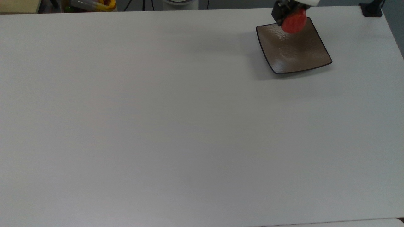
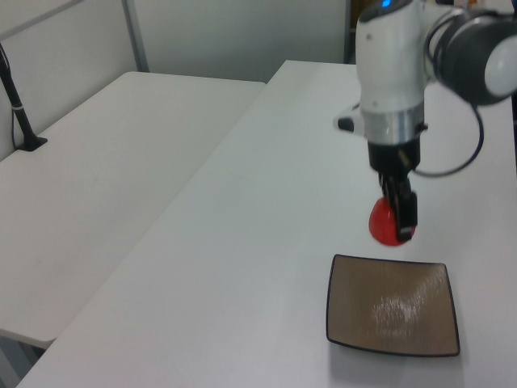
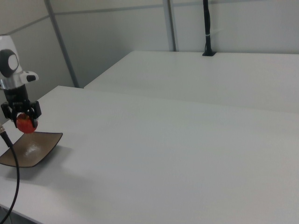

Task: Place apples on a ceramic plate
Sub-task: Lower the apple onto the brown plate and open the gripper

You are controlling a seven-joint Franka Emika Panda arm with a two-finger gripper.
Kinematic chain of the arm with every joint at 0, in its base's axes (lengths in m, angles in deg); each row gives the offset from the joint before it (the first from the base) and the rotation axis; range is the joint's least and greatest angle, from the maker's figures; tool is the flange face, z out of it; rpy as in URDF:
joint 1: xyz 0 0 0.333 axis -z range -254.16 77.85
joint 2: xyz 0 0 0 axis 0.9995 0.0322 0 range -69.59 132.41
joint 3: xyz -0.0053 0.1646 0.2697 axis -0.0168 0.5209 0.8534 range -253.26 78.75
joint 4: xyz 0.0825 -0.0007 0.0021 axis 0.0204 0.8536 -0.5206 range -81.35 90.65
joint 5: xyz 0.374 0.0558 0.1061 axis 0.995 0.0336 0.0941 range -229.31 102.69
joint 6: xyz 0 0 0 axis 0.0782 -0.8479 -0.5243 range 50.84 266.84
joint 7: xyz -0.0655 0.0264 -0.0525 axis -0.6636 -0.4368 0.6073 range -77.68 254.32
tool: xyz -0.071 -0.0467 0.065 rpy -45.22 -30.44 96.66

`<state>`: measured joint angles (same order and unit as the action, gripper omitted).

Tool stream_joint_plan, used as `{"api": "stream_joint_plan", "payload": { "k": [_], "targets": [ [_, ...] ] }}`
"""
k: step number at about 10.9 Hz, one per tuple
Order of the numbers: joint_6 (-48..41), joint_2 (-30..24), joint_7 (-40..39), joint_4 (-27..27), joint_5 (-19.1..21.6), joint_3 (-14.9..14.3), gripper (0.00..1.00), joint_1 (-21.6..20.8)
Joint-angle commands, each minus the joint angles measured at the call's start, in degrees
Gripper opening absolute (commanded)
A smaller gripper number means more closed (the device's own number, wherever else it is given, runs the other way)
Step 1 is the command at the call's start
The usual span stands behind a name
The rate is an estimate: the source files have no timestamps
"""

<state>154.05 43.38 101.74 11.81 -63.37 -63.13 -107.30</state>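
The square glossy brown ceramic plate [image 1: 293, 47] [image 2: 393, 305] [image 3: 32, 148] lies near the top view's upper right corner of the white table. A small red apple [image 1: 294, 21] [image 2: 386, 224] [image 3: 26, 123] hangs in the air over the plate's far edge, with my gripper [image 1: 288, 15] [image 2: 394, 218] [image 3: 22, 117] shut on it. The dark fingers [image 2: 405, 208] clasp the apple from both sides. In the left view the apple sits just above the plate's far rim, clear of the surface.
The white table [image 1: 157, 126] stretches wide to the top view's left and bottom. A second white table [image 2: 97, 178] adjoins it. A black post base [image 1: 371, 9] stands at the top view's upper right corner, and a dark cable [image 3: 11, 177] hangs near the plate.
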Motion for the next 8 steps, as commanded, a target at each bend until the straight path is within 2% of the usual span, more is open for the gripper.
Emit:
{"api": "stream_joint_plan", "payload": {
  "k": [1,4,8],
  "targets": [
    [5.9,6.2,6.7,0.5,-5.7,-0.3,0.06,-4.7],
    [9.0,9.8,9.4,1.2,-9.1,-0.3,0.06,-6.9],
    [9.9,12.3,9.5,1.5,-10.0,-0.4,0.09,-7.1]
  ]
}}
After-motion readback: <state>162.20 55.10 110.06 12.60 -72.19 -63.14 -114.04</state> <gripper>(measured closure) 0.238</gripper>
